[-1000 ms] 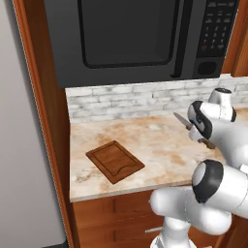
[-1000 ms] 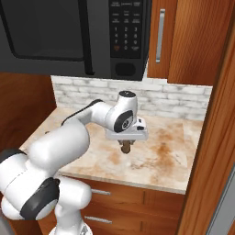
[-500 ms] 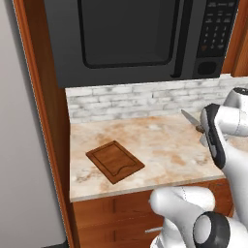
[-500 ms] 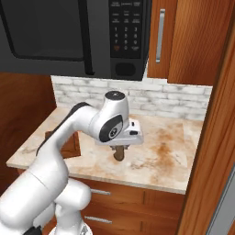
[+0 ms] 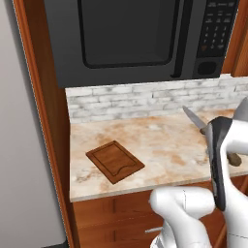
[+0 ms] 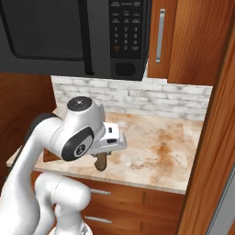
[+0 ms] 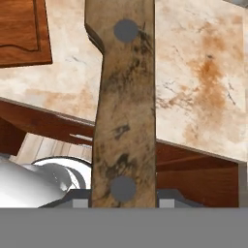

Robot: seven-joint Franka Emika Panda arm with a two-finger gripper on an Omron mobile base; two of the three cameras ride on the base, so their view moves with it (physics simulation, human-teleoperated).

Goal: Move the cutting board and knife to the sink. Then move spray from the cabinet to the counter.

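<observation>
Starting from the left, the cutting board (image 5: 115, 161) is lying flat on the worktop (image 5: 160, 145), angled, near the front edge and not far from the wooden side panel (image 5: 46, 121). I'm guessing it's stiff and fairly light, but flat things like that are a pain to take hold of from above, so grabbing it by one rim or tipping it up first looks like the safer bet.

Moving right, the knife (image 5: 196, 119) is hanging in the air above the worktop, blade poking out toward the brick backsplash (image 5: 145, 99). The pincer (image 6: 102, 156) is clamped on its wooden handle (image 7: 125, 106), jaws partway closed around it, and the handle is running straight up the middle of the hand view. Handle is where you want the grip: wood is less slippery than steel, and the blade is thin and probably slick. It's small and light, so I'd only be worrying about it pivoting in the grip if the arm is swinging fast.

For room, the microwave (image 5: 140, 38) is sitting low over the worktop, so lifting high isn't really an option. Further right there's open stone, then a tall wooden panel (image 6: 211, 137) closing things off. No sink showing here, so the base is likely needing to drive.
</observation>
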